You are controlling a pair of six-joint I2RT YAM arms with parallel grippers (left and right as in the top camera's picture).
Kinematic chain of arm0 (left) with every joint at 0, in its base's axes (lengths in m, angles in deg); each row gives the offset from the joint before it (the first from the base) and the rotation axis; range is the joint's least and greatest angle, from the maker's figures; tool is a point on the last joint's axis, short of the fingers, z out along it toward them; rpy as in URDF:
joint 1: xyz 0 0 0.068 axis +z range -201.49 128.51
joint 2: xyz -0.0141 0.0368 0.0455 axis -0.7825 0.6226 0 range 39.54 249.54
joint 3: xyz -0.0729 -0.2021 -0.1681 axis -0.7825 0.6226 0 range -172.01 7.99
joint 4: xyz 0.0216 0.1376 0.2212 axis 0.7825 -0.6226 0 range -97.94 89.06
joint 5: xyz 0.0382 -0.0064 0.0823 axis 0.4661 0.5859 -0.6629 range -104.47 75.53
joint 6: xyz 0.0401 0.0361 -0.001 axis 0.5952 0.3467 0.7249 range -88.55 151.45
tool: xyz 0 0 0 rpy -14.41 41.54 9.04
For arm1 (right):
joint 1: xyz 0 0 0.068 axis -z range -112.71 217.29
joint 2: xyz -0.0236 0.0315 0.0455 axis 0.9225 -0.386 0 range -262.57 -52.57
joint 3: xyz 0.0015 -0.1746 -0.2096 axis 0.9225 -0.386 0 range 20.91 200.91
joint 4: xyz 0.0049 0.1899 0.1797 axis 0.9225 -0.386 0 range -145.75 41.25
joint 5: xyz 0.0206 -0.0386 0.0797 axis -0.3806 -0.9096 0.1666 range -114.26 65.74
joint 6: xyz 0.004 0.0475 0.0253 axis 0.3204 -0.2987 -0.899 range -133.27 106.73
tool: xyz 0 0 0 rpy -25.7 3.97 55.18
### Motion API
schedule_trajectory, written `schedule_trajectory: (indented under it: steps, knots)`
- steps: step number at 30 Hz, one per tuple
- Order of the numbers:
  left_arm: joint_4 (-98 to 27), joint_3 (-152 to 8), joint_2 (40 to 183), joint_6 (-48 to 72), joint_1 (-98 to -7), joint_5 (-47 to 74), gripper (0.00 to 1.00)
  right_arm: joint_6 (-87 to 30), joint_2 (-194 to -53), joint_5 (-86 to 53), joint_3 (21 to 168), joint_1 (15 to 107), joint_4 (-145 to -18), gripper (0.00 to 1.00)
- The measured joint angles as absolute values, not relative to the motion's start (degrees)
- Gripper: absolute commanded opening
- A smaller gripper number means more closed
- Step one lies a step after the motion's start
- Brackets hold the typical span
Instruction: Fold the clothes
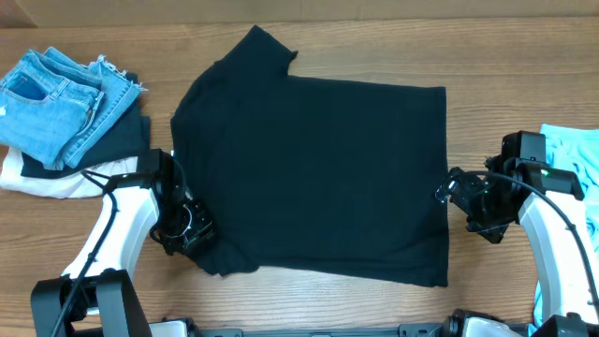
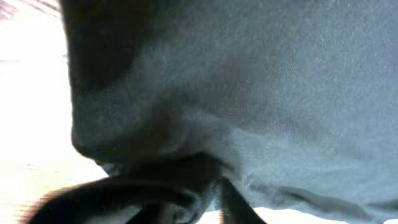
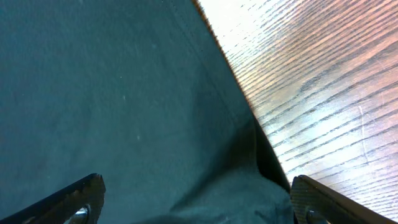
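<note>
**A:** Where is the black T-shirt, and which way does it lie?

**B:** It is spread flat in the middle of the table. Its long axis runs left to right, with the hem at the right and a sleeve at the upper and lower left.

**A:** Any writing?

**B:** None I can read. The neck end is too dark to make out.

**A:** And the grippers?

**B:** The right gripper hangs at the hem with its jaws wide, gripping nothing. The left gripper sits at the lower-left sleeve. Its wrist view shows blurred, bunched cloth, and its jaws are closing. The denim piece lies top left.
</note>
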State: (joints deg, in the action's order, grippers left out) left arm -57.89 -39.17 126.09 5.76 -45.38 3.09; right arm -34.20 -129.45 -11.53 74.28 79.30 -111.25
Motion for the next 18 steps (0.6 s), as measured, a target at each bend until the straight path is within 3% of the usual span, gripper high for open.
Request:
schedule_trajectory:
  steps: [6, 10, 12, 13, 18]
  knots:
    - [-61.17, -40.85, 126.09, 4.75, -45.38, 3.83, 0.04, -34.20, -129.45, -11.53, 74.28, 79.30, -111.34, 0.99]
    - [-67.99, -54.27, 125.52, 5.02, -45.41, 5.10, 0.04, -34.96, -129.48, -11.40, 74.28, 79.30, -113.33, 0.99]
    - [-68.45, -56.43, 125.32, 5.04, -45.41, 5.32, 0.04, -36.51, -129.48, -10.76, 74.28, 79.28, -116.63, 0.93]
    - [-68.54, -56.46, 125.32, 5.13, -45.41, 5.32, 0.04, -37.10, -129.48, -9.87, 74.28, 79.30, -117.61, 0.81]
    - [-69.52, -56.46, 125.32, 6.61, -45.41, 5.34, 0.04, -38.83, -129.45, -4.71, 69.49, 79.30, -121.65, 0.62]
